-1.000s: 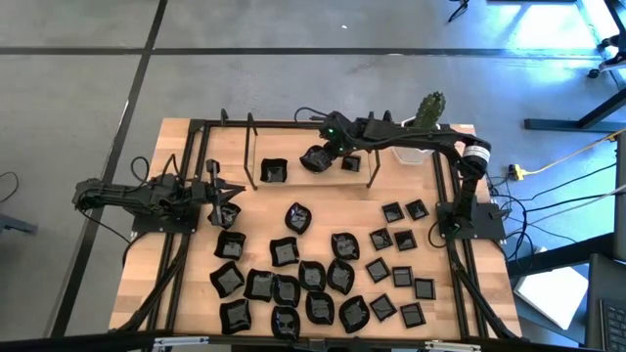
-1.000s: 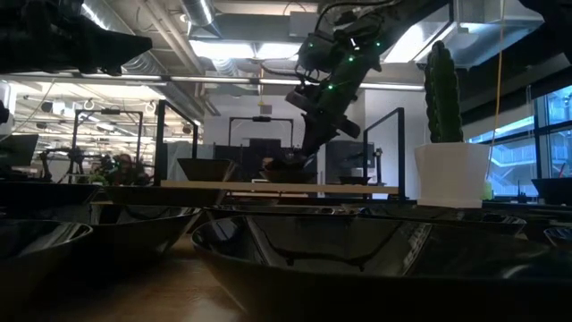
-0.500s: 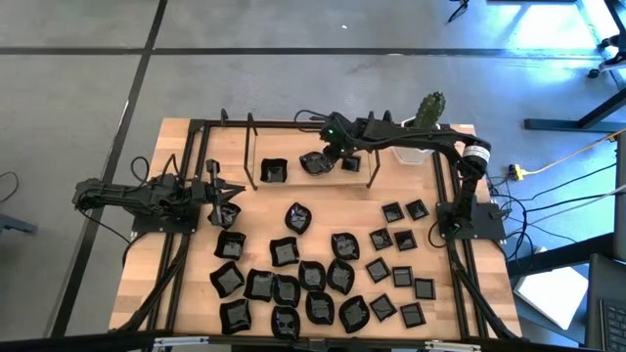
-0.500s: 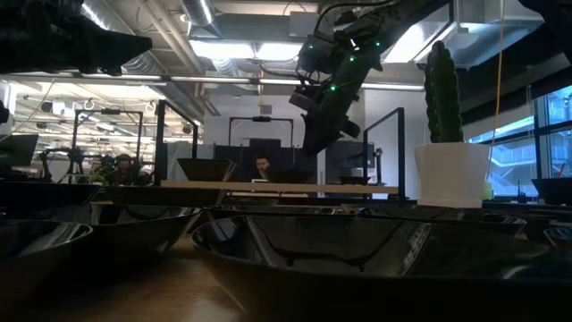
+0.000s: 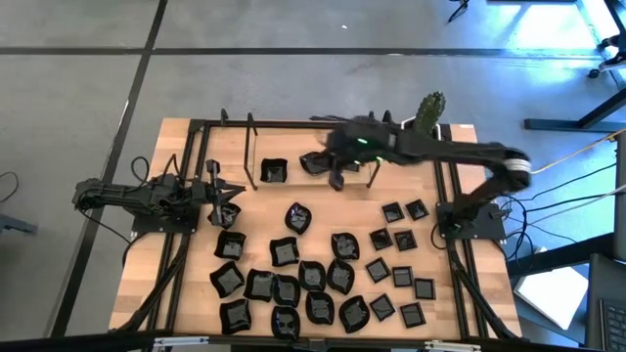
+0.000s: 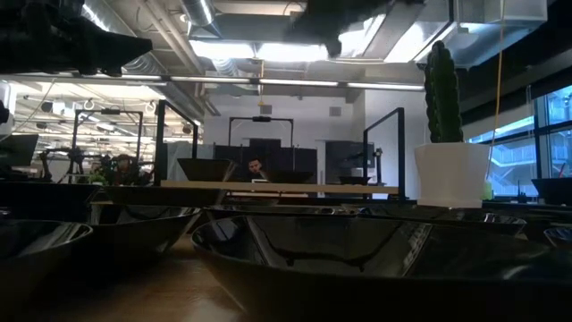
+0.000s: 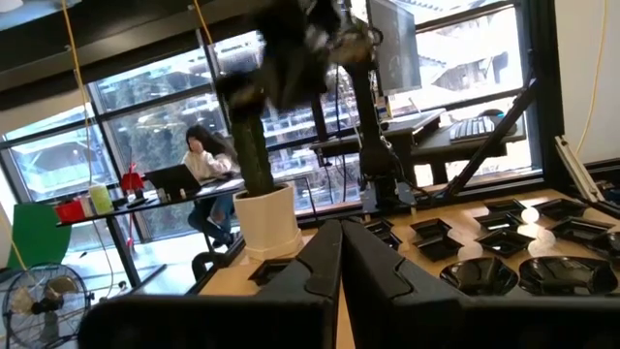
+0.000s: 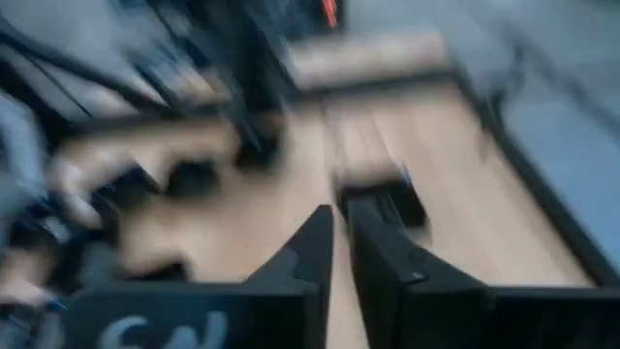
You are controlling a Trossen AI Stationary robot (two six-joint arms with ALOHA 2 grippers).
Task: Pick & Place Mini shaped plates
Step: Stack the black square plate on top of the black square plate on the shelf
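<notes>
Several mini shaped plates, glossy black, lie scattered over the near half of the wooden table (image 5: 293, 279); small flat square ones lie to the right (image 5: 403, 244). More plates rest on the raised shelf at the far side, one of them (image 5: 313, 161) just left of my right gripper (image 5: 335, 168). That gripper is blurred and hangs high above the shelf. In its wrist view its fingers (image 8: 315, 247) stand almost together with nothing between them. My left gripper (image 5: 221, 192) waits shut at the table's left, its fingers (image 7: 320, 262) closed together.
A white pot with a green cactus (image 5: 426, 110) stands at the far right corner. Black frame rails (image 5: 192, 196) run along the table's sides and far edge. The shelf's thin board (image 6: 277, 186) stands on dark legs. A person sits in the room beyond (image 6: 256, 168).
My right gripper has left a plate on the far shelf and risen steeply, going out of the low view's top. It has swung a little toward the table's near side and tipped closer to level. The plate stays on the shelf.
</notes>
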